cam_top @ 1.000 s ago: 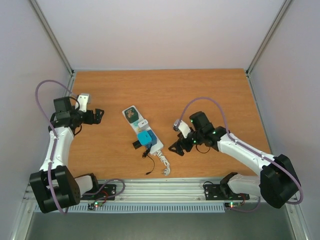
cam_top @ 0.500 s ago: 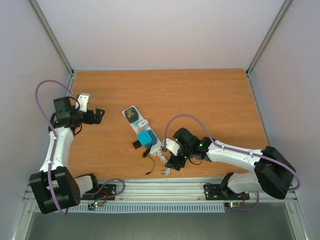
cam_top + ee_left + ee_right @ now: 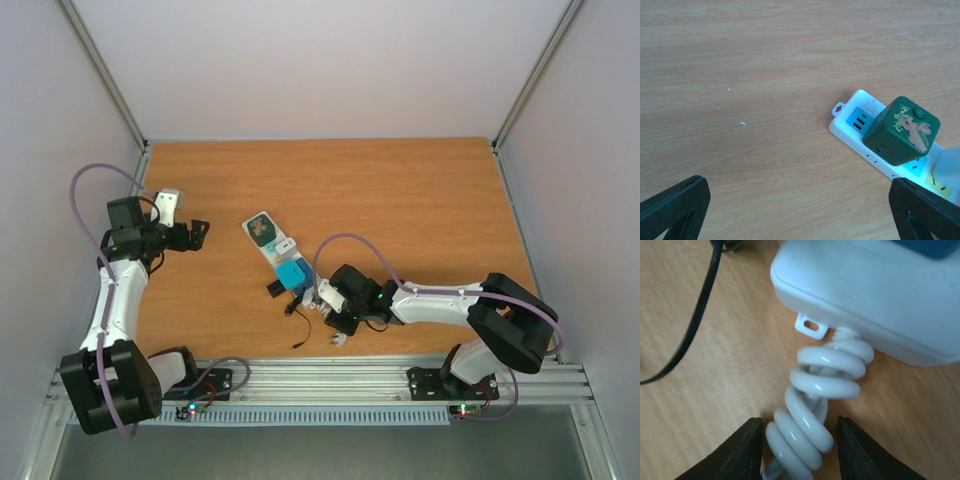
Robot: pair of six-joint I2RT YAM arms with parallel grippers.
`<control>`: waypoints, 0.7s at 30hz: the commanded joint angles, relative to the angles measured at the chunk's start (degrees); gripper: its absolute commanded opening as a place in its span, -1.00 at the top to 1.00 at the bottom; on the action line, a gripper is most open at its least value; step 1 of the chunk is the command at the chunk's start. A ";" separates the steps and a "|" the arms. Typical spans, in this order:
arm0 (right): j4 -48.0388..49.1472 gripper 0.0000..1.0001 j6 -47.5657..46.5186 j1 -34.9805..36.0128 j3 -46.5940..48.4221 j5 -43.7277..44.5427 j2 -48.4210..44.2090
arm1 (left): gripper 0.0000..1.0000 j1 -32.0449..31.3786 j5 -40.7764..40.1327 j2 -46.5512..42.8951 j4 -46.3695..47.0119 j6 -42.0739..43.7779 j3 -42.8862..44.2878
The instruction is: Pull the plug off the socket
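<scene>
Here the curly cord [image 3: 815,390], socket [image 3: 865,300] just ahead, is closely flanked by the right gripper [image 3: 799,425], clamping not discernible, while the left gripper [image 3: 797,190] is held spread wide.

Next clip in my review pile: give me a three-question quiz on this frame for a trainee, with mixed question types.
1. True or false: the left gripper is touching the socket.
2. What lies between the right gripper fingers? A the blue plug; B the curly white cord; C the thin black cable.
3. Fill in: the cube plugged in at the socket's end away from the cord is ____ in colour.

Key: 1 false, it hangs well off to the side with jaws wide open. 2 B. 3 green.
</scene>
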 commanded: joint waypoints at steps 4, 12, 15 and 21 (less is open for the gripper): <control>1.69 0.35 0.56 -4.40 1.27 2.79 0.88 | -0.99 -0.15 -0.27 -1.76 5.12 -1.26 -2.22; -0.81 0.62 -3.49 -12.97 -1.18 -2.17 -2.43 | -0.99 -0.38 3.59 -1.78 3.76 2.90 -2.72; -2.16 0.66 -5.15 -16.09 -1.76 -2.97 -3.16 | -0.99 -1.03 5.62 -0.96 1.67 4.90 -1.80; -4.26 0.66 -8.76 -22.50 -2.95 -4.45 -4.66 | -0.99 -5.39 6.24 0.18 0.15 8.06 -0.98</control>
